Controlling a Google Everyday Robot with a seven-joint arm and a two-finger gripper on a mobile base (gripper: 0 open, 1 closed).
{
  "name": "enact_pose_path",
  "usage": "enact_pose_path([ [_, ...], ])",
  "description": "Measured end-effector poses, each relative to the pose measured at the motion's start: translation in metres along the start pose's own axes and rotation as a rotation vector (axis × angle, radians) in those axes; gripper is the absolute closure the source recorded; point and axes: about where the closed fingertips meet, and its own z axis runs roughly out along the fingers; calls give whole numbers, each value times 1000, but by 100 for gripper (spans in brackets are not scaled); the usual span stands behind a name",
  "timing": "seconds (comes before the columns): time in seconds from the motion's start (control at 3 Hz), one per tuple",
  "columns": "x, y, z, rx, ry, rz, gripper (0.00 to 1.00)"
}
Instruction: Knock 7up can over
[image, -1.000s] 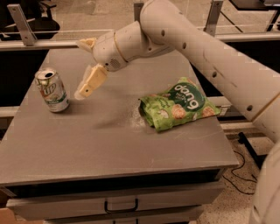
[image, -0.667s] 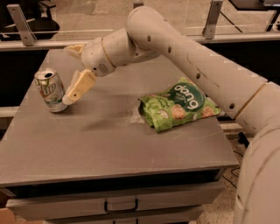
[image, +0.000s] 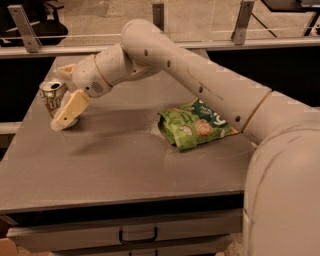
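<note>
The 7up can (image: 51, 93), silver-white with green markings and a shiny top, stands near the far left edge of the grey table (image: 115, 165). It stands upright. My gripper (image: 67, 110) is right against the can's right side, its cream finger (image: 70, 109) open in front of the can. The arm reaches in from the right across the table.
A green snack bag (image: 197, 124) lies flat at the middle right of the table. The table's left edge is just beyond the can. Drawers (image: 135, 234) run under the front edge. A railing and dark gap lie behind the table.
My gripper has moved left and down, from beside the can to around it, still open. The can has not tilted.
</note>
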Motion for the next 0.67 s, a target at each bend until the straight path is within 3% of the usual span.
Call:
enact_pose_path([
  [0.67, 25, -17, 9, 60, 25, 80, 41],
])
